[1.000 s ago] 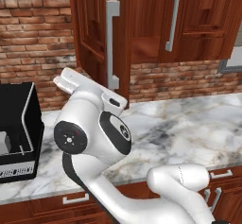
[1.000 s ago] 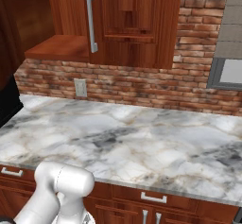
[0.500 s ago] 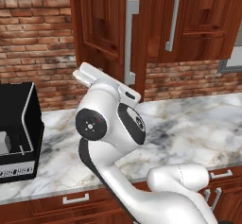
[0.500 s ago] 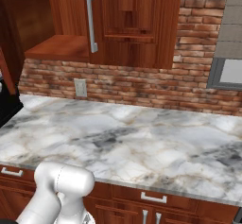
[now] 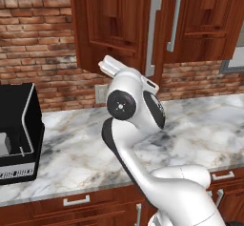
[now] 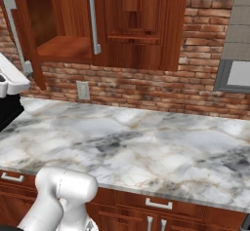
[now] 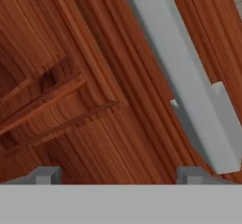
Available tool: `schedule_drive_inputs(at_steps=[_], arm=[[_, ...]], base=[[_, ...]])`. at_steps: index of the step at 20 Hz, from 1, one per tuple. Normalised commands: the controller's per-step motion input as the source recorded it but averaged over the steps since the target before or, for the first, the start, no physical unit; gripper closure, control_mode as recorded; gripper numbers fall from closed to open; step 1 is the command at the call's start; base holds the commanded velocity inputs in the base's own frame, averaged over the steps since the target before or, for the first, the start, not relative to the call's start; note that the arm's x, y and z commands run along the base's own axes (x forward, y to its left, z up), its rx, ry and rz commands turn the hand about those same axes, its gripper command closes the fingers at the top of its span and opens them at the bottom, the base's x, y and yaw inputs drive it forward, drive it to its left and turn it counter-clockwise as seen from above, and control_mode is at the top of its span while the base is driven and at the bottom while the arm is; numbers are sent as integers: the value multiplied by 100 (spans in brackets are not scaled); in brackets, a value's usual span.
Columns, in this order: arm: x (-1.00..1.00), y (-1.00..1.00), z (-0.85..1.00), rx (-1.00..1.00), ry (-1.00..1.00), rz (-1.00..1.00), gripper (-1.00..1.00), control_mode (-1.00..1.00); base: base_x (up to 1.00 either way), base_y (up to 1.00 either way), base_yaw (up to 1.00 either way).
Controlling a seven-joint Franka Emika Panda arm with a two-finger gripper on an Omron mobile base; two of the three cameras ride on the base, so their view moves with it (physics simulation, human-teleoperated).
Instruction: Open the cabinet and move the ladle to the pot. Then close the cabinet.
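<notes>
The cabinet (image 5: 200,20) hangs above the counter, and its left door (image 5: 119,25) stands partly open, swung out from the wall. In the right base view the cabinet (image 6: 141,20) has a bare lower shelf (image 6: 63,48) showing behind that door's silver bar handle (image 6: 14,30). My gripper (image 7: 118,175) is open, nothing between its fingertips (image 7: 45,175), and it faces the door's wooden panel at close range. The bar handle (image 7: 189,90) runs just to the right of it. The ladle and the pot are out of view.
A black appliance (image 5: 16,134) sits at the left end of the marble counter (image 5: 200,125). A wall socket (image 6: 83,89) is set in the brick wall below the cabinet. A grey hood or appliance (image 6: 239,54) is on the right. Lower drawers (image 6: 158,203) run under the counter edge.
The left cabinet door has swung to the right, towards shut, and my arm has moved right along with it. The gripper has stayed open.
</notes>
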Motion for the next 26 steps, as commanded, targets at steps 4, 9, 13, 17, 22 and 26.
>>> schedule_drive_inputs(at_steps=[4,9,13,17,22,26], arm=[[53,-54,0,0,0,0,-100,-100],[61,-51,0,0,0,0,-100,-100],[71,-42,1,0,0,0,-100,-100],[84,-36,0,0,0,0,-100,-100],[82,-33,0,0,0,0,-100,-100],[73,-27,0,0,0,0,-100,-100]], base=[[0,0,0],[0,0,0],[0,0,0],[0,0,0],[0,0,0],[0,0,0]])
